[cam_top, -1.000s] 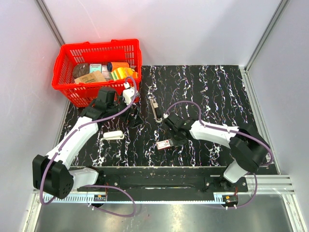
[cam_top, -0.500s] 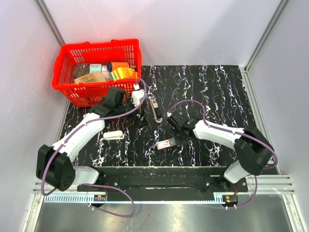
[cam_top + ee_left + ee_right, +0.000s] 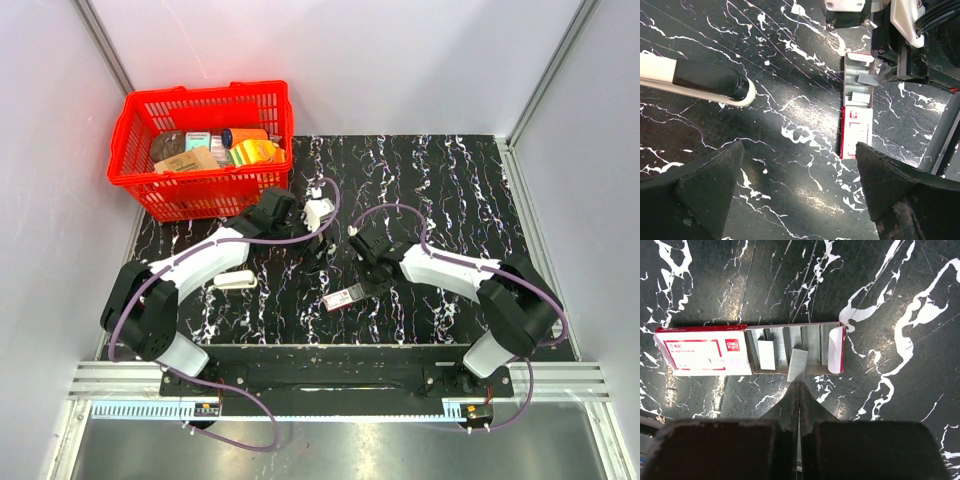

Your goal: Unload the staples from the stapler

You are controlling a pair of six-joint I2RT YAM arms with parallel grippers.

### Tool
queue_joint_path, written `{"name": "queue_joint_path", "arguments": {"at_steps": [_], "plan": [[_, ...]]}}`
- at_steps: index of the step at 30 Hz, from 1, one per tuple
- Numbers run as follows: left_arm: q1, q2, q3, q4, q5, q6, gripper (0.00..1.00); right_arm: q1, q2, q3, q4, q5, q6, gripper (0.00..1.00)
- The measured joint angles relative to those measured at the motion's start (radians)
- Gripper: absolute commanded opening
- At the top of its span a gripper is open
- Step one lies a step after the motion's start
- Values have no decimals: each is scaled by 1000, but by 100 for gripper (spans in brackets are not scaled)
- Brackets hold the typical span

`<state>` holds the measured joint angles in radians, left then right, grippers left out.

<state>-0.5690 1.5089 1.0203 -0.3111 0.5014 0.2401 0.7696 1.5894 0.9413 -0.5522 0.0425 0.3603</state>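
The stapler shows in the left wrist view; the left wrist covers the spot where it lay in the top view. My left gripper (image 3: pixel 317 247) (image 3: pixel 800 200) is wide open and empty, hovering over bare table. My right gripper (image 3: pixel 360 283) (image 3: pixel 799 385) is shut on a grey strip of staples (image 3: pixel 798 365) and holds it over the open tray of a red-and-white staple box (image 3: pixel 705 357) (image 3: pixel 340 297) (image 3: pixel 856 125). More staple strips lie in the tray. The strip also shows in the left wrist view (image 3: pixel 867 78).
A red basket (image 3: pixel 215 178) with packets stands at the back left. A white oblong piece (image 3: pixel 235 280) (image 3: pixel 655 75) lies left of the box. The black rail (image 3: pixel 320 362) runs along the near edge.
My left arm has swung right, from beside the basket to the table's middle, and now covers the stapler. My right gripper has stayed at the staple box.
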Motion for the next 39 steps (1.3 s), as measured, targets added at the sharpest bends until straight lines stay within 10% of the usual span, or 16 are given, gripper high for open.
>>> {"name": "queue_joint_path", "arguments": {"at_steps": [39], "plan": [[-195, 347, 85, 280, -357, 39, 99, -52, -217, -275, 285, -9, 284, 0]]}}
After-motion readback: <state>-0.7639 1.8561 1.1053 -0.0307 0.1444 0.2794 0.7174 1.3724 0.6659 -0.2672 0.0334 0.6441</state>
